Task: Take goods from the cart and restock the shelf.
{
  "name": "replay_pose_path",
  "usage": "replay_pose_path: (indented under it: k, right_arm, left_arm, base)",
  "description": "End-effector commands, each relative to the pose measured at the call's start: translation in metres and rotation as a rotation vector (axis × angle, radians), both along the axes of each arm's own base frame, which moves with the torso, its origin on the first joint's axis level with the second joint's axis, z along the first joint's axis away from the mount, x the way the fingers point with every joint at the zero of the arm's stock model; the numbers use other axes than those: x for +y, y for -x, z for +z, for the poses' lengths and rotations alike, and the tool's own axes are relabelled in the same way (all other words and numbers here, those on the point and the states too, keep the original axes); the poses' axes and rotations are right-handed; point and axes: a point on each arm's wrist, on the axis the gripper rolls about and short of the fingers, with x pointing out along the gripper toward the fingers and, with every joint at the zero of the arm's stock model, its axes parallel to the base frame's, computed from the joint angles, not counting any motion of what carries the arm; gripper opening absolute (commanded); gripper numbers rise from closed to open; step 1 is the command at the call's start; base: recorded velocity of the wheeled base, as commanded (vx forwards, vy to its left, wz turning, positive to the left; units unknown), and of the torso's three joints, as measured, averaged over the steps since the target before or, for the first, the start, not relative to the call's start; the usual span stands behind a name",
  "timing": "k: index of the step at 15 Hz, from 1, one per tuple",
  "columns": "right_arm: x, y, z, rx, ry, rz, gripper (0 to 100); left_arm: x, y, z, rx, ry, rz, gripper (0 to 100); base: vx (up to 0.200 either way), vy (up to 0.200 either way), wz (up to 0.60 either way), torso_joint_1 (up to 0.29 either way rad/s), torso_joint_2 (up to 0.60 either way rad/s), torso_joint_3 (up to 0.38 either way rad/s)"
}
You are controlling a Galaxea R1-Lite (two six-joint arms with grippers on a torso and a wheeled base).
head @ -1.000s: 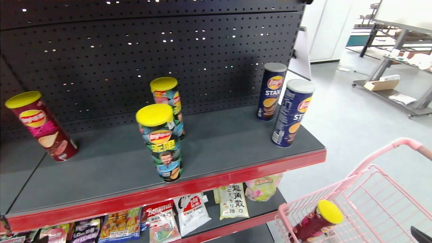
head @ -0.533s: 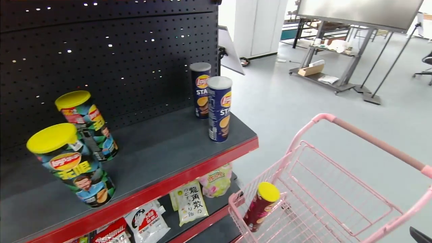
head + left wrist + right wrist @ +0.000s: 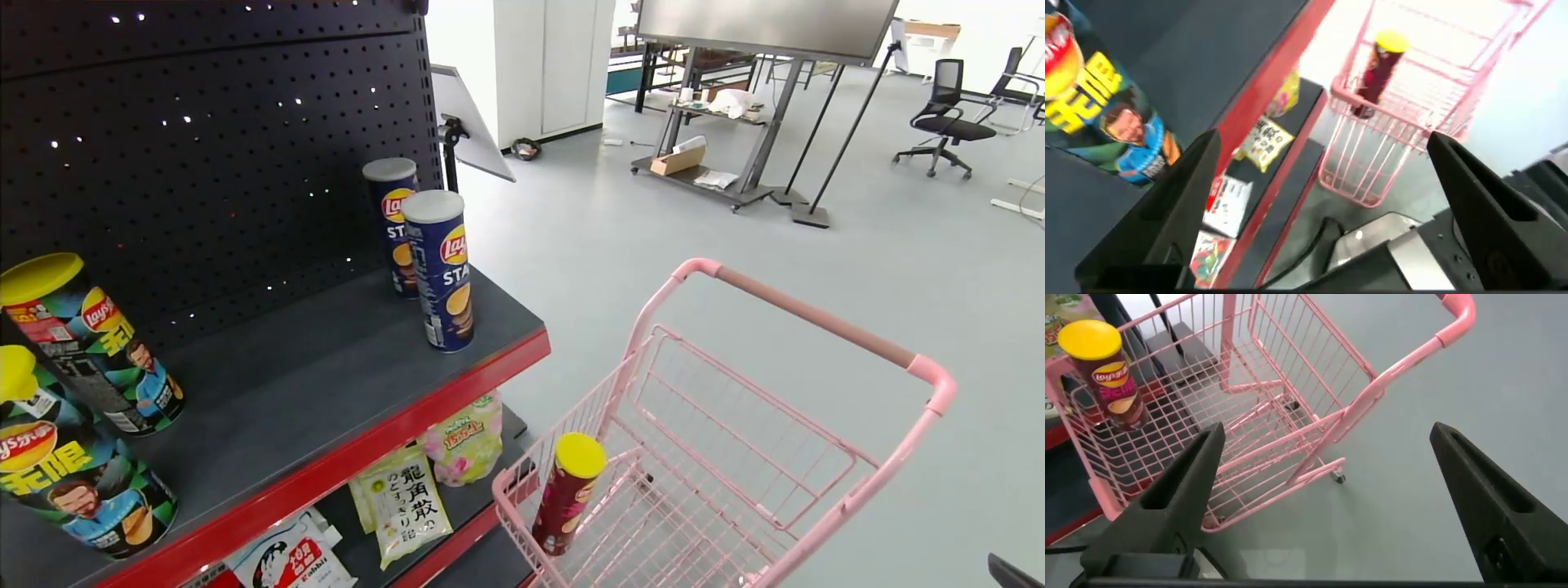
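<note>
A pink cart [image 3: 808, 314] stands on the floor just right of the shelf. One maroon chip can [image 3: 567, 494] with a yellow lid stands upright in its near left corner; the same can [image 3: 1380, 65] [image 3: 1110, 376] appears in both wrist views. The dark shelf board [image 3: 326, 384] with a red front edge carries two blue cans [image 3: 441, 269] at its right end and two green yellow-lidded cans [image 3: 90, 343] at the left. My left gripper [image 3: 1323, 220] hangs open in front of the shelf edge, empty. My right gripper [image 3: 1327, 506] is open above the floor beside the cart [image 3: 1290, 392].
Snack bags [image 3: 404, 498] lie on the lower shelf under the red edge. A black pegboard [image 3: 204, 163] backs the shelf. Open grey floor [image 3: 653, 245] spreads beyond the cart, with a rolling rack [image 3: 702, 171] and an office chair [image 3: 947, 122] far behind.
The head camera has swung to the right, so the shelf slid left in the picture and more of the cart came into view. The cans themselves have not moved.
</note>
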Motion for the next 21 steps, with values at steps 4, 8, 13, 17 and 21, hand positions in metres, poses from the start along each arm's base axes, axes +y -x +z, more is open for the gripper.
replay_pose_path:
  k: [4,8,13,17,21]
  right_arm:
    - [0.0,-0.001,-0.001,0.013,0.005,-0.004,100]
    - [0.0,-0.003,-0.003,0.031,0.004,-0.003,100]
    - [0.0,-0.005,-0.005,0.048,0.003,0.003,100]
    - [0.0,-0.007,-0.005,0.06,0.003,0.003,100]
    - [0.002,-0.02,-0.002,0.105,-0.024,0.028,100]
  left_arm:
    - [0.004,0.028,-0.028,-0.112,0.022,-0.031,100]
    - [0.005,0.033,-0.038,-0.132,0.024,-0.036,100]
    - [0.005,0.033,-0.038,-0.133,0.02,-0.029,100]
    - [0.005,0.033,-0.038,-0.134,0.019,-0.028,100]
    - [0.006,0.032,-0.036,-0.138,0.011,-0.005,100]
  base:
    - [0.0,0.0,0.0,-0.092,0.21,0.123]
    - [0.0,0.0,0.0,-0.14,0.34,0.196]
    - [0.0,0.0,0.0,-0.141,0.36,0.213]
    - [0.0,0.0,0.0,-0.144,0.38,0.234]
    - [0.0,0.0,0.0,-0.129,0.36,0.228]
